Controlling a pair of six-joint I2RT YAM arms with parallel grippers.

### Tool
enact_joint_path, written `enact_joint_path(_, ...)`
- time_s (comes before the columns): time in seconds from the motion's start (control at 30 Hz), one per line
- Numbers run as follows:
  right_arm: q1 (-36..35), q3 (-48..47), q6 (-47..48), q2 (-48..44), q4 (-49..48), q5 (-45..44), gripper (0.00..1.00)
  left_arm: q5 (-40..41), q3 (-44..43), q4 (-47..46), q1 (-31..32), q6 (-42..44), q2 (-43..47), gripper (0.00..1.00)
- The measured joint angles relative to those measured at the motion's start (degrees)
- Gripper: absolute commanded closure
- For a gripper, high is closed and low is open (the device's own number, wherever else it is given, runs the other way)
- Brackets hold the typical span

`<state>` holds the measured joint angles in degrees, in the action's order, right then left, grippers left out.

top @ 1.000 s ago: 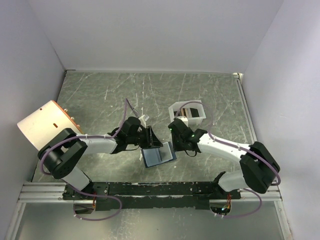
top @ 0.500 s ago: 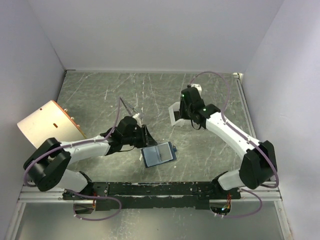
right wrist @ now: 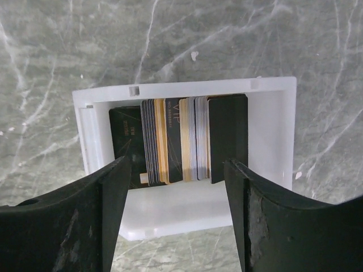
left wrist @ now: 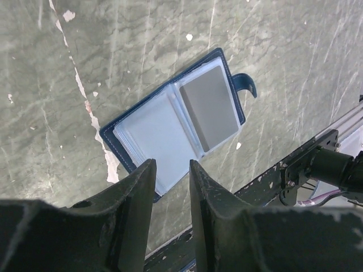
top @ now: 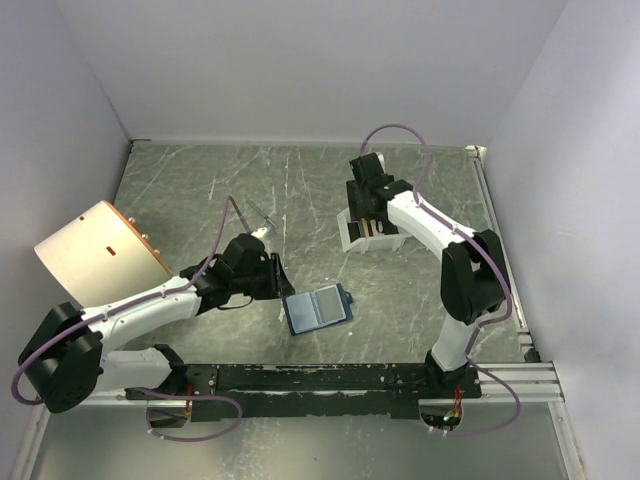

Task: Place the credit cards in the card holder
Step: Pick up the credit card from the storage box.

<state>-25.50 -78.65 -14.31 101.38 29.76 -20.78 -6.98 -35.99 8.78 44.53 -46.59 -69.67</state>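
The holder [top: 318, 309] lies unfolded and flat on the table [top: 200, 190], just beyond the rail [top: 320, 378] at the near edge. From above it is only a small blue rectangle. The left wrist view shows more of the holder [left wrist: 178, 119]: two pale pockets side by side, with a flat grey panel [left wrist: 210, 116] in the one nearer the snap tab [left wrist: 247, 85]. Whether that panel is a card I cannot tell. The left gripper [top: 275, 277] sits just left of the holder, apart from it. In its own view the left gripper [left wrist: 171, 165] has its jaws parted by a narrow gap with nothing between them, and the fingers cover the holder's near corner. Well left of the holder a tan box [top: 95, 250] sits by the side wall. Farther off, beyond the holder and to its right, the right gripper [top: 366, 200] hangs over the white tray [top: 350, 238] and hides much of it, so the cards [top: 376, 228] show there only as a few dark stripes. The right wrist view alone shows the cards [right wrist: 178, 147] clearly: a pack lying fanned out inside the tray [right wrist: 275, 130], its black, gold and silver cards overlapping. The right gripper [right wrist: 176, 164] has its jaws spread wide with the pack showing between them, gripping nothing. Whether its fingers touch the tray I cannot tell.
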Motion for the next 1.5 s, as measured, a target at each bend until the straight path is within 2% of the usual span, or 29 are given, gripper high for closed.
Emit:
enact_joint_path(0.13, -0.04, 0.0, 1.7, 2.21, 0.35, 0.24, 0.24, 0.5, -2.32, 2.34, 0.0, 1.62, 1.6, 0.58)
enact_joint_path(0.5, -0.07, -1.29, 3.85, 8.46, 1.88, -0.52, 0.13, 0.46, -2.99, 4.15, -0.02, 4.04, 2.36, 0.57)
enact_joint_path(0.77, -0.98, -5.97, 4.13, 12.52, 2.86, -2.54, 0.11, 0.35, -2.95, 3.89, -0.02, 4.37, 1.9, 0.57)
enact_joint_path(0.97, -1.99, -8.81, 3.78, 16.81, 5.49, -8.63, 0.15, 0.35, -2.54, 3.48, -0.02, 4.37, 1.9, 0.57)
enact_joint_path(1.5, -2.64, -9.33, 3.43, 17.38, 8.76, -21.33, 0.33, 0.22, -1.73, 2.89, -0.09, 4.15, 1.95, 0.57)
